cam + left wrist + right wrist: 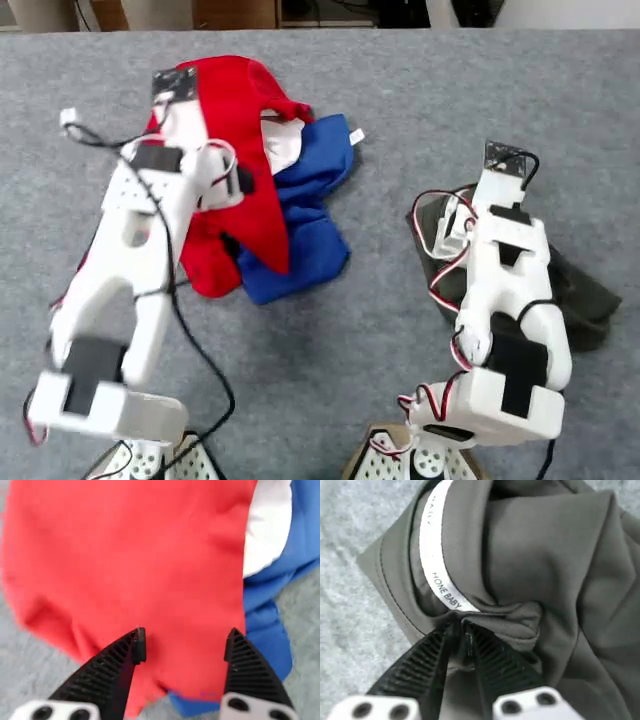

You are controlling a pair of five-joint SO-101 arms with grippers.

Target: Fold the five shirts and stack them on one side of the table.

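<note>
On the left, we see the left fingers spread apart with nothing between them, over the red shirt. Its cloth lies beneath both tips and stretches well ahead of them. Just outside one fingertip the blue shirt pokes out from under the red one. Farther ahead of that same finger, a white piece of cloth sits between red and blue. From above, the red shirt lies crumpled over the blue one on the grey tabletop.

On the right, the right fingers are clamped together on a bunched fold of the dark grey shirt. The fold is pinched right at the tips, touching the end of the white neck tape, which runs ahead of them.
</note>
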